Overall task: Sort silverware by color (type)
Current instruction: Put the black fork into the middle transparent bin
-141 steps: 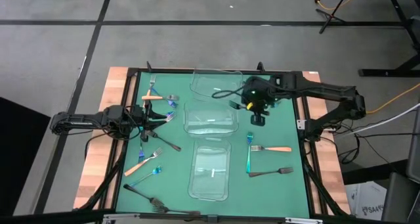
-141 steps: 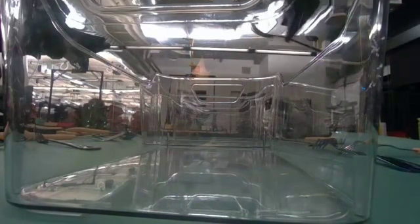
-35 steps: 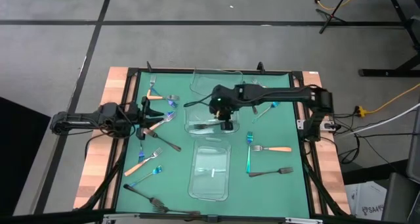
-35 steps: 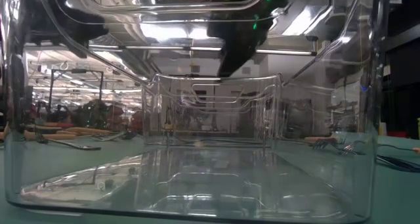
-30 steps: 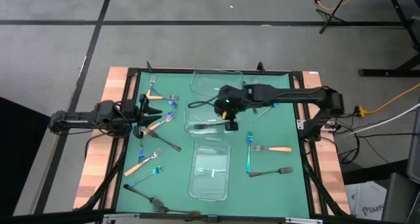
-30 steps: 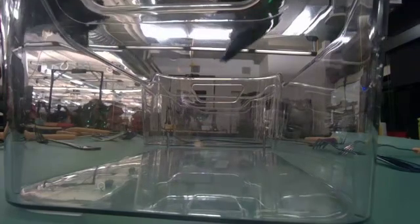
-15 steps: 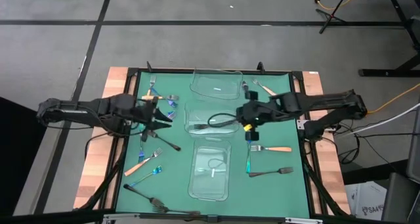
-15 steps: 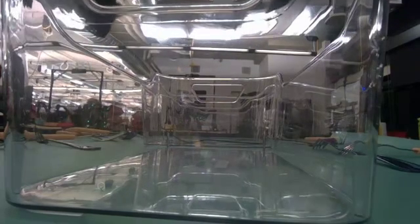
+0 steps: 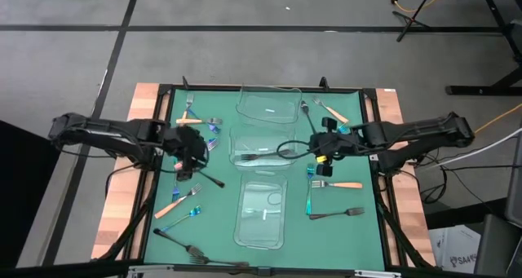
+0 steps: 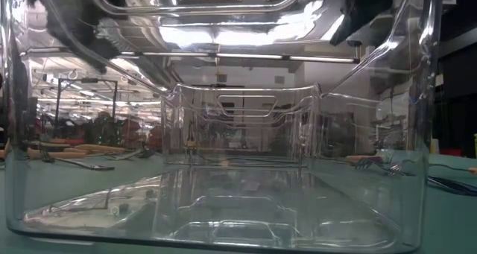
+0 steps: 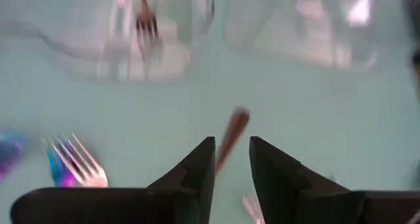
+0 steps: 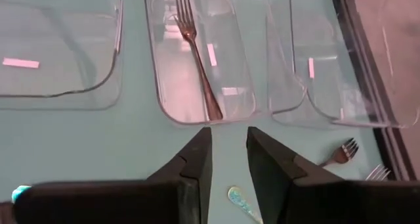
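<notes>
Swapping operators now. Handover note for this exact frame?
Left tool: open, empty, above the left forks.
Right tool: open, empty, just right of the middle bin.
Done: one dark fork lies in the middle bin.
Far bin and near bin hold no forks.
Left: forks scattered on the mat both sides, including an orange fork and a teal fork on the right.

Left claw [image 9: 194, 150] and right claw [image 9: 320, 147] both narrowly parted, empty.
</notes>
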Available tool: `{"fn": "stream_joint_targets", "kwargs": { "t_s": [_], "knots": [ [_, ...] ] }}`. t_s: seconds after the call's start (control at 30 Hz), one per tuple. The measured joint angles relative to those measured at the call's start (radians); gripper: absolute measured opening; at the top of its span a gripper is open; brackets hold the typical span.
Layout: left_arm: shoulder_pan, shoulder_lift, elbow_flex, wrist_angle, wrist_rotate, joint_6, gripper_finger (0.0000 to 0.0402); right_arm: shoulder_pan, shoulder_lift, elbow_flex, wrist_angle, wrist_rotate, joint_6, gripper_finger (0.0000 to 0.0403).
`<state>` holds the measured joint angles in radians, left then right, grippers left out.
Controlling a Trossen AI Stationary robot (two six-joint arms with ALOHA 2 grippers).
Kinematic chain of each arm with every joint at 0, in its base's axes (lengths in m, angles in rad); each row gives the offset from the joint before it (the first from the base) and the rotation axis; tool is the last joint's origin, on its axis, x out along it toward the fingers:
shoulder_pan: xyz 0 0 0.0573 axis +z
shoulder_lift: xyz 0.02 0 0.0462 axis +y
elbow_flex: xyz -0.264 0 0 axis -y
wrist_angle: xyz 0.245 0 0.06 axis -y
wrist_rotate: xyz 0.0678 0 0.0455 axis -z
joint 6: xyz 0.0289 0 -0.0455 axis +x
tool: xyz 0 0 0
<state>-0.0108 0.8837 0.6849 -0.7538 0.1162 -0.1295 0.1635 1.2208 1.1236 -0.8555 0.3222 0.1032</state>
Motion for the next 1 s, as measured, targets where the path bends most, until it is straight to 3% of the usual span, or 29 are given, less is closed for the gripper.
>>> {"fn": "stream_joint_targets", "kwargs": {
  "t_s": [1.0],
  "knots": [
    [-0.091,0.400,-0.046,0.007,-0.102,-0.038,0.0089,0.000,-0.026,-0.045,0.040,0.000,0.048,0.0085]
  ]
}}
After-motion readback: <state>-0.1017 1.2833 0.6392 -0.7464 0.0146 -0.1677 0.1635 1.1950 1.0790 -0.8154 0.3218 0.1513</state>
